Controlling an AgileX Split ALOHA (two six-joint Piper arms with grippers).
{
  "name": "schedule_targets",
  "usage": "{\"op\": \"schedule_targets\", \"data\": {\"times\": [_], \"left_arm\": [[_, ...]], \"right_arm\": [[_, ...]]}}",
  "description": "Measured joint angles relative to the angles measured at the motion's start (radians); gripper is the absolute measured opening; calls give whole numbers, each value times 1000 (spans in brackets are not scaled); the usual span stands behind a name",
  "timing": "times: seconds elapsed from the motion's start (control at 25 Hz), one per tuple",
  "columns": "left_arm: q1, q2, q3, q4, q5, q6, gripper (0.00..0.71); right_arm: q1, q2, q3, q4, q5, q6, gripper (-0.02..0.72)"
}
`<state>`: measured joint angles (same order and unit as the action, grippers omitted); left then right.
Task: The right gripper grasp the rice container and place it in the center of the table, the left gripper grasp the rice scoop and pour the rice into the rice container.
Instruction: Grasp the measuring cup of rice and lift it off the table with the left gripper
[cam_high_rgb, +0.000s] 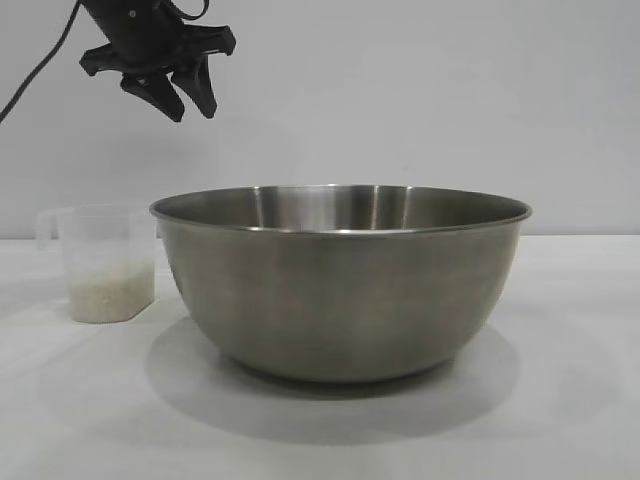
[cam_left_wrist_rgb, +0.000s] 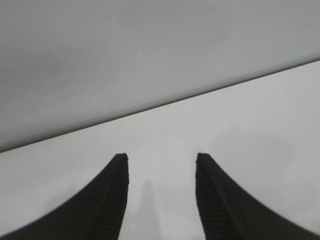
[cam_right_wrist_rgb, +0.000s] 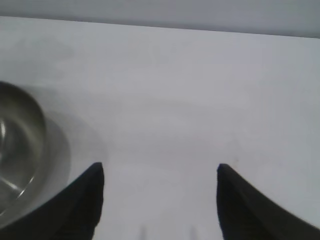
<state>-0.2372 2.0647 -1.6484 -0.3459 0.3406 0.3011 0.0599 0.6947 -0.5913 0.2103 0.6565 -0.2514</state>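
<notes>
Exterior view: left gripper (cam_high_rgb: 190, 95) hanging spread, empty, above rice scoop (cam_high_rgb: 103, 262); right gripper (cam_right_wrist_rgb: 160, 200) spread too. Risk: descending off-centre, tipping rice (cam_high_rgb: 110, 292).

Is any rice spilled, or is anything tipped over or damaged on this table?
Nothing stands out. The large steel bowl and small clear plastic cup stand upright; the white rice stays inside the cup.

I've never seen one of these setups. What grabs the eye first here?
A big steel rice container fills the middle of the white table. Beside it, at the exterior view's left, stands the small clear rice scoop with rice in its bottom. Above that, the black left gripper hangs open, empty.
</notes>
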Motion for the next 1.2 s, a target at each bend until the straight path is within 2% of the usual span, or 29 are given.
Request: {"op": "schedule_targets", "data": {"times": [0.2, 0.24, 0.28, 0.36, 0.44, 0.52, 0.76, 0.88, 1.2], "left_arm": [[0, 0, 0, 0, 0, 0, 276], [0, 0, 0, 0, 1, 0, 276], [0, 0, 0, 0, 2, 0, 276], [0, 0, 0, 0, 2, 0, 276], [0, 0, 0, 0, 2, 0, 276], [0, 0, 0, 0, 3, 0, 276], [0, 0, 0, 0, 7, 0, 276], [0, 0, 0, 0, 10, 0, 276], [0, -9, 0, 0, 21, 9, 276]], "right_arm": [[-6, -182, 0, 10, 212, 18, 457], [-12, -204, 0, 12, 246, 32, 403], [-25, -221, 0, 9, 270, 60, 405], [-46, -262, 0, -29, 287, 128, 405], [-56, -302, 9, -98, 303, 209, 405], [-60, -354, 36, -147, 331, 240, 405], [-62, -534, 81, -142, 394, 251, 405], [-62, -577, 85, -142, 475, 258, 405], [-62, -663, 101, -135, 480, 265, 405]]}}
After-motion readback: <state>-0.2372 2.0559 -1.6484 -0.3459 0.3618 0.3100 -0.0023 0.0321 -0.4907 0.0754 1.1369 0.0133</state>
